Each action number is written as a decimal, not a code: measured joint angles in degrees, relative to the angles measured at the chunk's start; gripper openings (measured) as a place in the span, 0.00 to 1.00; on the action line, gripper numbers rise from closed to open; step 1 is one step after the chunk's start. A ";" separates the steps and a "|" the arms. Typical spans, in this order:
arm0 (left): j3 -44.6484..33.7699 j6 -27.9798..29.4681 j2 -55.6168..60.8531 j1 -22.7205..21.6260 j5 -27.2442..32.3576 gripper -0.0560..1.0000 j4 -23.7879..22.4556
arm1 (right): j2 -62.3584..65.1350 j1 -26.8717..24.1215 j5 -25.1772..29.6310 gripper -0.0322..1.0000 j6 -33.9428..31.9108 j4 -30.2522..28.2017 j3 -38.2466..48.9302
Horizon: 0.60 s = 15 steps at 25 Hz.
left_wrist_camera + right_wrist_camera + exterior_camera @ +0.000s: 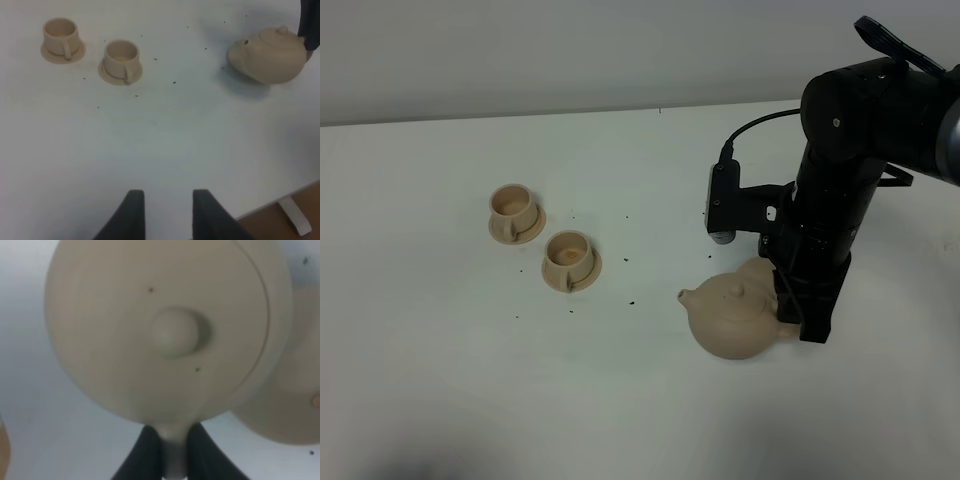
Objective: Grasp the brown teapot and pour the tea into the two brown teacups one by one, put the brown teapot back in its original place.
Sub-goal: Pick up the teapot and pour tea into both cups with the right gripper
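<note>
Brown teapot (732,318) is at approx 4 o'clock on the white table (620,410), off its saucer. It's tilted, w/ the lid knob (734,291) leaning toward the high cam and the spout (687,296) pointing to 9 o'clock. Can't tell if its base touches the tabletop; there's a shadow right under it.

Right gripper (174,434) has the teapot's loop handle (174,450) pinched btwn its two black fingers (148,452), closed tight on it, at the pot's 3 o'clock side. Its black arm (840,150) comes down from 1 o'clock.

Teapot saucer (292,390), flat and pale beige, lies just beside the pot at approx 1 o'clock, partly hidden behind it.

Two teacups are well apart from the pot, toward 10 o'clock: near teacup (567,252) and far teacup (510,203), each on a small cup saucer (498,233). Can't tell if either holds tea.

Dark specks (632,300) are scattered on the table btwn cups and pot.

Left gripper (163,196) is at the 6 o'clock table edge, above the surface. Its jaws stand a little apart w/ nothing btwn them.
</note>
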State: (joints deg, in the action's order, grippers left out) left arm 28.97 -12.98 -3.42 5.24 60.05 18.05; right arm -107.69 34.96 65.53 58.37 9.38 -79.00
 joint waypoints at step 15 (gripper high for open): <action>0.00 -0.05 0.00 0.00 0.00 0.29 0.00 | 0.00 0.00 -0.64 0.14 -3.30 -7.50 0.00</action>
State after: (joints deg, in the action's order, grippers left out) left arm 28.97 -13.03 -3.42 5.24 60.05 18.05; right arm -107.69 34.96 64.89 55.06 1.88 -79.00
